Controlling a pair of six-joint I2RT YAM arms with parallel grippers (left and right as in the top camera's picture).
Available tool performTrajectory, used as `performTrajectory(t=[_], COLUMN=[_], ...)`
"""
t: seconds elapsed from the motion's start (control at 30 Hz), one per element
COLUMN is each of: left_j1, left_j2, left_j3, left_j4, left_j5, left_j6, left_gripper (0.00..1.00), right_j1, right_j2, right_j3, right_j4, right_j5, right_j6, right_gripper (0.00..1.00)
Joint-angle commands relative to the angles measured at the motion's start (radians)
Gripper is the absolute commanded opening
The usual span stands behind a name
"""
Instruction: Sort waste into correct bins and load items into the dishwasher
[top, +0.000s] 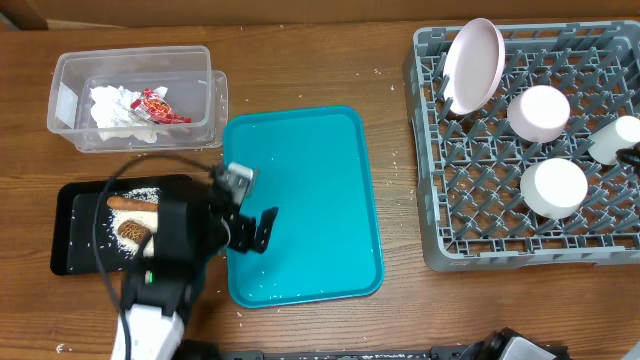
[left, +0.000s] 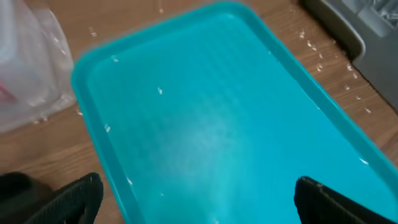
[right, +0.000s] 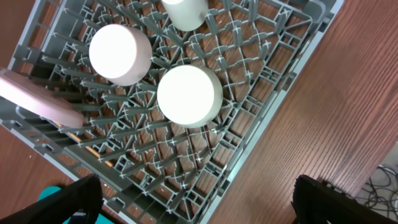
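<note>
The clear tub holds a crumpled napkin and a red-and-white wrapper. On the black tray lie rice grains, a carrot-like piece and a brown lump. The grey rack carries an upright plate and three cups. My left gripper hangs open and empty over the teal tray's left edge. Open too, my right gripper hovers above the rack's corner, near a cup.
The teal tray lies between the bins and the rack, a few rice grains on it. Loose grains dot the wooden table by the rack. The left arm's body overlaps the black tray's right end.
</note>
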Motion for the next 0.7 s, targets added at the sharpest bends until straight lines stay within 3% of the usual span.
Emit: performTrajectory(t=[0.0, 0.23, 0.47, 0.67], left_j1=[0.020, 0.055, 0.062, 0.148], left_j2=[-0.151, -0.435, -0.588, -0.735], left_j3=[-0.161, -0.362, -0.435, -0.529], left_j4=[0.088, 0.122, 0.153, 0.229], left_j5=[-0.035, -0.058, -0.122, -0.106], left_j6=[0.067, 0.066, 0.067, 0.064], left_gripper=[1.00, 1.00, 1.00, 1.00], right_j1=[-0.005, -0.005, -0.005, -0.005], right_j2=[-0.004, -0.004, -0.004, -0.004], right_j3=[0.018, 0.018, 0.018, 0.018], right_j4=[0.005, 0.005, 0.005, 0.005], right_j5=[-0.005, -0.005, -0.005, -0.005], right_j6=[0.008, 0.008, 0.008, 0.008], right_gripper=[1.00, 1.00, 1.00, 1.00])
